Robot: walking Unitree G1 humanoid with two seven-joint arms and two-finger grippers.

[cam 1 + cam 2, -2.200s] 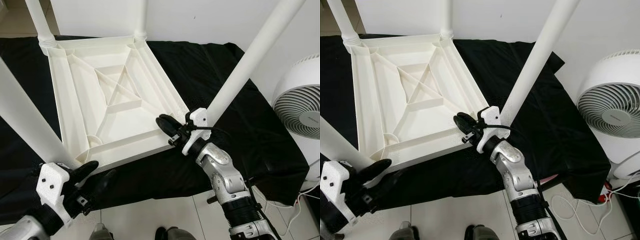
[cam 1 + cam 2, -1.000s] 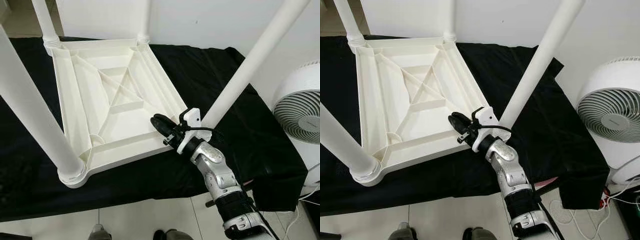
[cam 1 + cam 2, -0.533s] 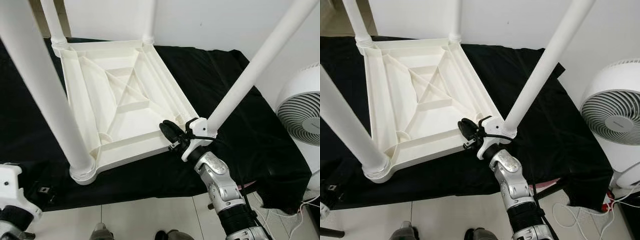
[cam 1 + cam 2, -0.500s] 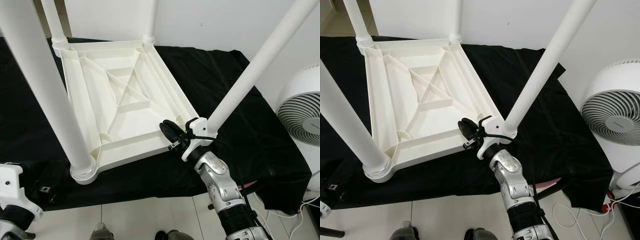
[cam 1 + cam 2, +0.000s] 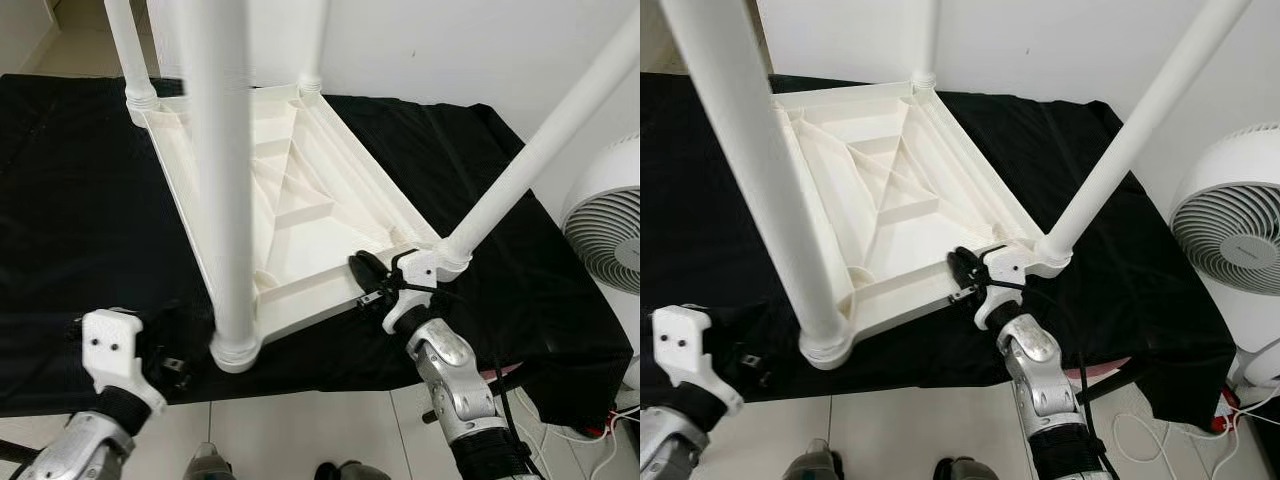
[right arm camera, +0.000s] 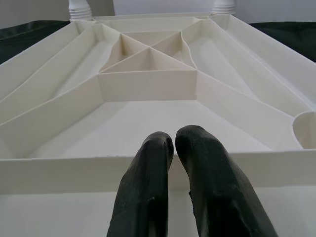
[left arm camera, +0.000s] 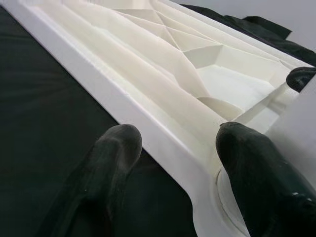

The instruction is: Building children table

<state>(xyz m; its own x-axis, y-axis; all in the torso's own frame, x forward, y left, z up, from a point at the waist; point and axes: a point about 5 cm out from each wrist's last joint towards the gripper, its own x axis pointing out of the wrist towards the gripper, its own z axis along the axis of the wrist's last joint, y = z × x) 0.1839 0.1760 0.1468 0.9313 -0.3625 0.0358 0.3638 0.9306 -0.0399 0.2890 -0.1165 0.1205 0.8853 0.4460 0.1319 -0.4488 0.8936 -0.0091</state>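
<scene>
resting on the upturned table (image 5: 300, 190) rim, right gripper (image 6: 173, 143) pinched closed.

near leg (image 5: 222, 200) blocks left side | fan (image 5: 1230, 250) crowds right | ribbed tabletop underside (image 5: 885, 190) open between legs

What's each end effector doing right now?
Left end effector: open, fingers over the black cloth near a leg.
Right end effector: shut, empty, at the tabletop's edge.
</scene>
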